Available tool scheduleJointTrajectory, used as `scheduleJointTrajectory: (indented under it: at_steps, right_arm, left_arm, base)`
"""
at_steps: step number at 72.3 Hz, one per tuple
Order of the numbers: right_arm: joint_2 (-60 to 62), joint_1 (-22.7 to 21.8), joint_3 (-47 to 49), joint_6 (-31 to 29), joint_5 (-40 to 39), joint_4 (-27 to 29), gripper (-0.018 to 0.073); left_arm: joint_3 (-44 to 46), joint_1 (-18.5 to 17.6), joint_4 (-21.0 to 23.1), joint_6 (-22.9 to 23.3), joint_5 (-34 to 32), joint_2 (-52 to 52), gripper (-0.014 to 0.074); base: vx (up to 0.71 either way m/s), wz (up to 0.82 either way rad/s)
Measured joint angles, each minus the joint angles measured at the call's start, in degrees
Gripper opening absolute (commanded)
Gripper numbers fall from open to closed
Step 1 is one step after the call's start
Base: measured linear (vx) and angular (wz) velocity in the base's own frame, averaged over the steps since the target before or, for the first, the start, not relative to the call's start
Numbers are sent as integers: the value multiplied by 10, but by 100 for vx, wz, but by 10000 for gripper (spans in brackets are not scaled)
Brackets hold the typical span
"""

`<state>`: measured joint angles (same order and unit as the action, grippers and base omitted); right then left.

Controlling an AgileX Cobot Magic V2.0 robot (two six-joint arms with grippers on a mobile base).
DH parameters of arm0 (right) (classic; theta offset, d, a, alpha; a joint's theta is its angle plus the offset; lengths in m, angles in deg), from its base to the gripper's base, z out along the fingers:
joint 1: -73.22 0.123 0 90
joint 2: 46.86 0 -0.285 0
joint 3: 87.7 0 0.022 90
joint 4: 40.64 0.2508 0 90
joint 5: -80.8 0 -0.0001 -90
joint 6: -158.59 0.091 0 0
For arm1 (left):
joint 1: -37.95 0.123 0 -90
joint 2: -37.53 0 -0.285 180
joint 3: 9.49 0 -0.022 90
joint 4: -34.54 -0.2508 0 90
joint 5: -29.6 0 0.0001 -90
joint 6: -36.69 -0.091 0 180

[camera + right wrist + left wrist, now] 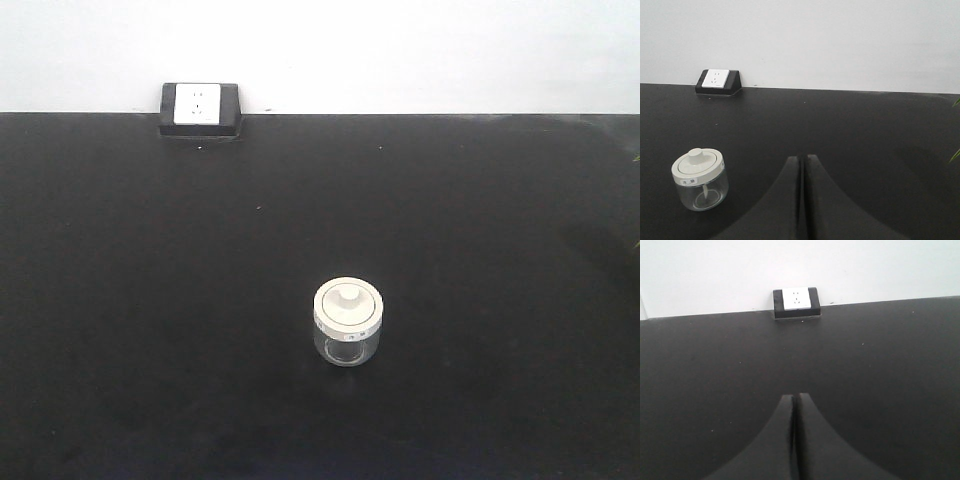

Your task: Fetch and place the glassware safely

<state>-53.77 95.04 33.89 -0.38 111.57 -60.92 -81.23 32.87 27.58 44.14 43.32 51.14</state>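
A small, squat jar of clear glass (348,345) stands upright near the middle of a broad, matte black tabletop (150,300), capped by a round off-white lid (348,304) with a stubby central knob; a thin printed band runs around the lid's side, and the transparent wall beneath it catches pale reflections. The jar's inside holds a small white spoon. In the right wrist view the same jar (700,185) sits low and to the left of the right gripper (802,165), apart from it, with a small label visible on the lid's rim. That gripper's two dark, smooth, curved fingers taper upward to meet along a narrow vertical seam, pressed together with nothing between them. The left gripper (795,401) looks the same in its own view: two black, flared fingers closed against each other over bare tabletop, the jar out of its sight. At the table's far edge, against a plain white wall (400,50), rests a wedge-shaped black box with a white socket faceplate (199,107), well apart from the jar. Thin green leaf tips (955,130) poke in at the right edge of the right wrist view.
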Motion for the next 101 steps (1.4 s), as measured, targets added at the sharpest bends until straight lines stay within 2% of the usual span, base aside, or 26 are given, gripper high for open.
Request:
scheduleJointTrajectory:
  at_steps: [13,47,69,101]
  right_arm:
    - [0,0,0,0,0,0,-8]
    - [0,0,0,0,1,0,-8]
    - [0,0,0,0,0,0,-8]
    - [0,0,0,0,0,0,-8]
  left_arm:
    - [-67,0,37,-28,-16,-60,-7]
    - [-69,0,88,-61,-67,-63,-7]
    - [-69,0,86,-67,-99,-63,-7]
    - [-69,0,84,-44,-102,-63,-7]
  base:
    - [0,0]
    - [0,0]
    - [0,0]
    - [0,0]
